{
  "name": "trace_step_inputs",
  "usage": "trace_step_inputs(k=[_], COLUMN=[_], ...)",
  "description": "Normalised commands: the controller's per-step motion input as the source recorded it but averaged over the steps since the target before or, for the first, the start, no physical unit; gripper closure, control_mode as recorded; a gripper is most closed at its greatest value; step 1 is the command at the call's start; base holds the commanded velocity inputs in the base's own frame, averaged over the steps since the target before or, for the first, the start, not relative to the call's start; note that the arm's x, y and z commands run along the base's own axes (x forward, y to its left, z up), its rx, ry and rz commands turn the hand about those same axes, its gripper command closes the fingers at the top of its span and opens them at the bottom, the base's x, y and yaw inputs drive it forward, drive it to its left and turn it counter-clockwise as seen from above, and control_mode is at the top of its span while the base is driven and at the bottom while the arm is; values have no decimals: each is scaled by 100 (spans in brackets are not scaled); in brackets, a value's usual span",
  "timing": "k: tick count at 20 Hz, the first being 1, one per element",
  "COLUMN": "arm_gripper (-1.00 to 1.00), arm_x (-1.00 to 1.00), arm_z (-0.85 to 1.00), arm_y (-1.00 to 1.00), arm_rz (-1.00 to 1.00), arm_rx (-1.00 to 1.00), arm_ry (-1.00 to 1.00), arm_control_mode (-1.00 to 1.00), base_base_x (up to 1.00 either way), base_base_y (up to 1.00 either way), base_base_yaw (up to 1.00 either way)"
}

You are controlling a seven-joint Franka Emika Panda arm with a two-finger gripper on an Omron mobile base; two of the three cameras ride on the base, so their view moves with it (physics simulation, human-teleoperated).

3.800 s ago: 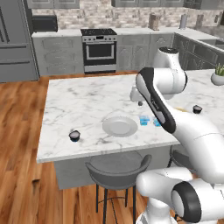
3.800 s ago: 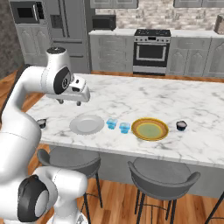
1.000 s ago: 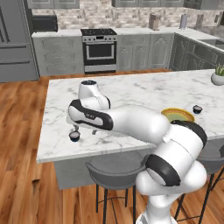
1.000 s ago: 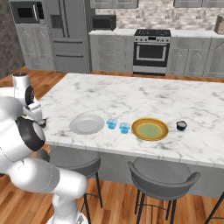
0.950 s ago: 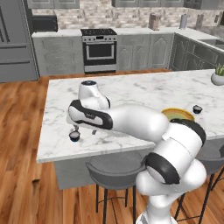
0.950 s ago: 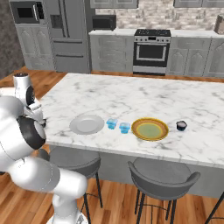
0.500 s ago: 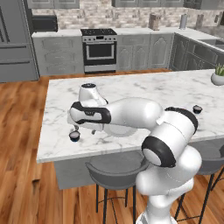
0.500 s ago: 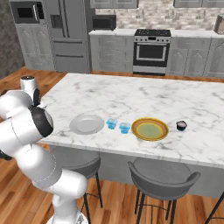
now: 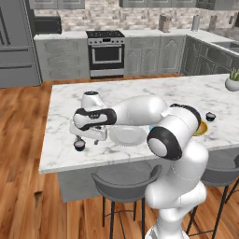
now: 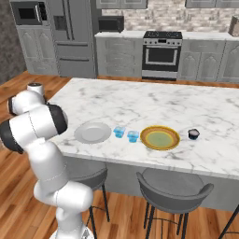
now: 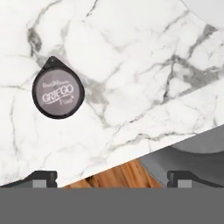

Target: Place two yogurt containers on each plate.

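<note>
Fingers (image 11: 43,178) of mine stand wide apart with nothing between them, the gripper (image 9: 87,138) hanging low over the marble counter (image 10: 154,105) near its front edge. Just ahead of the tips sits a dark yogurt cup (image 11: 58,93) with a pale lid, off to one side of my line, so I judge a small shift is needed before closing. Further along, the grey plate (image 10: 93,132) lies bare, two light blue cups (image 10: 127,134) stand on the counter between it and the yellow plate (image 10: 160,137), also bare, and a second dark cup (image 10: 193,134) waits beyond. By my reckoning nothing is placed yet; all four remain.
</note>
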Motion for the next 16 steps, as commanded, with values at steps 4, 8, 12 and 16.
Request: trace_step_inputs(k=[4,8,12,16], arm_gripper=[-100,-100,-100,-100], arm_x=[27,28,23,22], arm_z=[-19,-16,-18,-18], arm_y=[8,14,15,13], arm_rz=[0,0,0,0], arm_rx=[0,0,0,0], arm_ry=[6,1,0,0], arm_control_mode=[-100,-100,-100,-100], base_base_x=[0,0,0,0], base_base_y=[0,0,0,0], base_base_yaw=[0,0,0,0])
